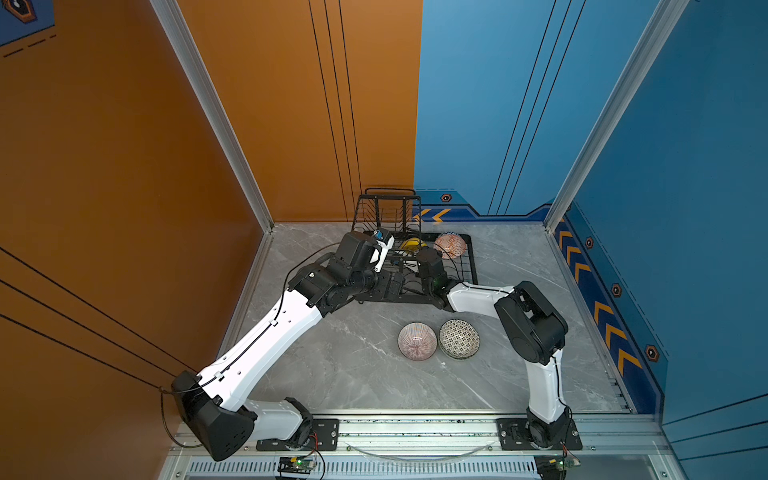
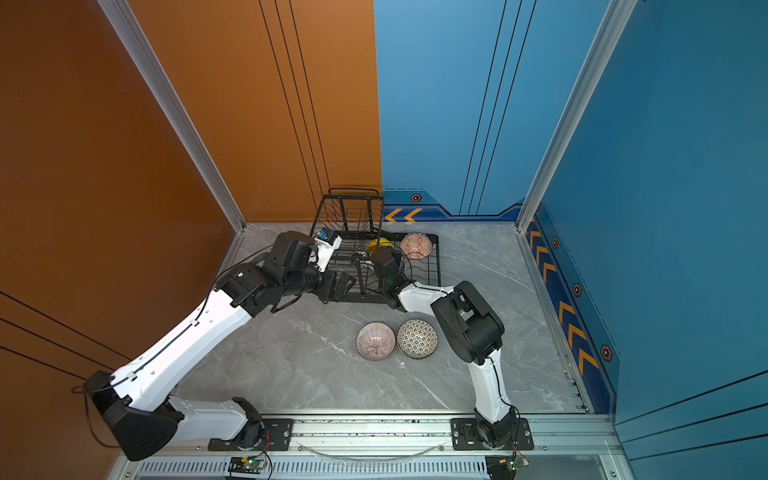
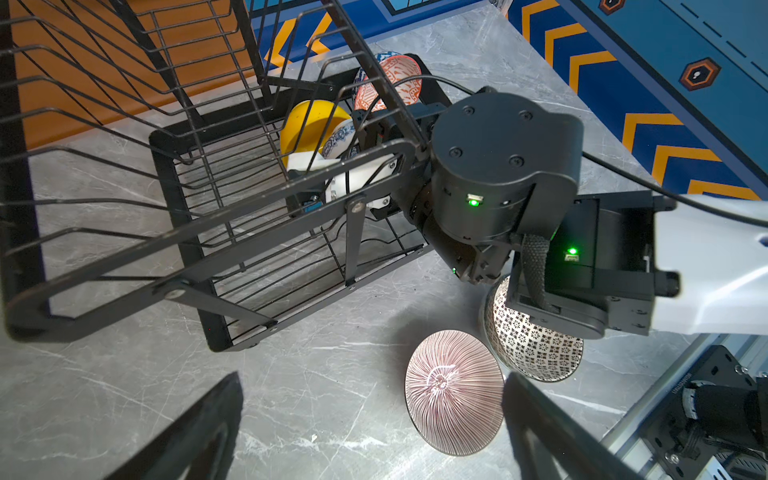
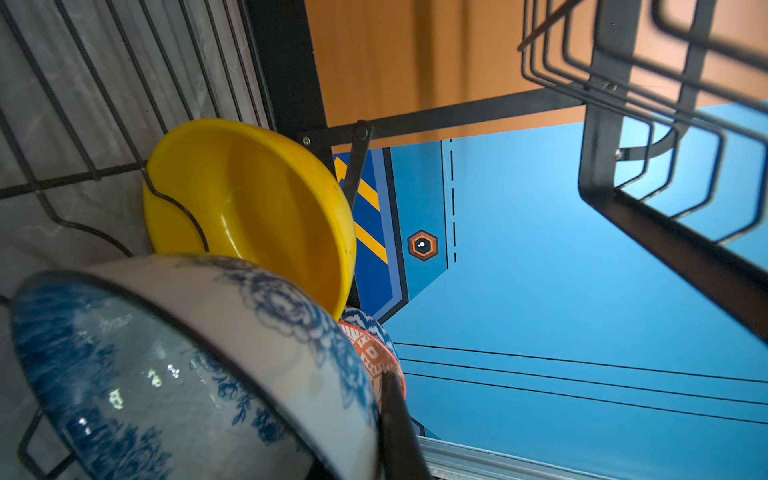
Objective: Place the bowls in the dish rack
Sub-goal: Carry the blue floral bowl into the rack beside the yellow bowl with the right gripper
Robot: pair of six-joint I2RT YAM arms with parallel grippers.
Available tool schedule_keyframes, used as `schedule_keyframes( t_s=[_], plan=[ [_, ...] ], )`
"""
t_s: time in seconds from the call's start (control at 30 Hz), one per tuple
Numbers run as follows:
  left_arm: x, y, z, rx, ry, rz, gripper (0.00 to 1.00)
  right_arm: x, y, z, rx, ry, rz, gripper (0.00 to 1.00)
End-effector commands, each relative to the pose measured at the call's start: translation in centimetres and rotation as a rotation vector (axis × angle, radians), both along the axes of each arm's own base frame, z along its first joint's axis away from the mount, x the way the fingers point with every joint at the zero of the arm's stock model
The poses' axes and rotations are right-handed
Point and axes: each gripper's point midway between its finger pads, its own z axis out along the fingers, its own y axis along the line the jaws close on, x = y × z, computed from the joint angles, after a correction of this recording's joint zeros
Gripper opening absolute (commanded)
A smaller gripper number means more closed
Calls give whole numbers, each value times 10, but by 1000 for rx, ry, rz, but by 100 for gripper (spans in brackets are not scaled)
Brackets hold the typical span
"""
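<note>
The black wire dish rack (image 1: 468, 266) (image 2: 436, 266) stands at the back of the table. In its base tray a yellow bowl (image 1: 411, 244) (image 4: 257, 199) and an orange-white bowl (image 1: 450, 244) (image 3: 392, 79) stand on edge. My right gripper (image 3: 328, 160) reaches into the tray, shut on the rim of a blue-white floral bowl (image 4: 174, 365) (image 3: 338, 139) that leans against the yellow one. A pink lined bowl (image 1: 417, 340) (image 3: 455, 392) and a black-white bowl (image 1: 459, 338) (image 3: 536, 347) sit upright on the table, touching. My left gripper (image 3: 374, 436) (image 1: 392, 286) hangs open at the rack's front left corner, nothing between its fingers.
The rack's raised upper basket (image 1: 388, 212) (image 3: 104, 83) overhangs the tray's left part. The right arm's wrist (image 3: 498, 166) stands over the tray's front edge. The orange and blue walls close in behind and beside the grey marble table (image 1: 353, 374).
</note>
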Motion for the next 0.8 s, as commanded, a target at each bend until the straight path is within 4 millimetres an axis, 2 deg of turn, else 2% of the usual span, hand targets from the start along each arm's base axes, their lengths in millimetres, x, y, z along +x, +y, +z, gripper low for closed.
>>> schedule_keyframes(
  t_s=[0.0,0.27,0.77],
  plan=[
    [-5,8,0,5,-1,7,98,8,8,7,52,-70,-34,0],
    [-8,11,0,-3,0,20,98,9,12,4,82,-113,-25,0],
    [-8,12,-2,0,3,26,98,-11,17,-19,204,-32,33,0]
  ],
)
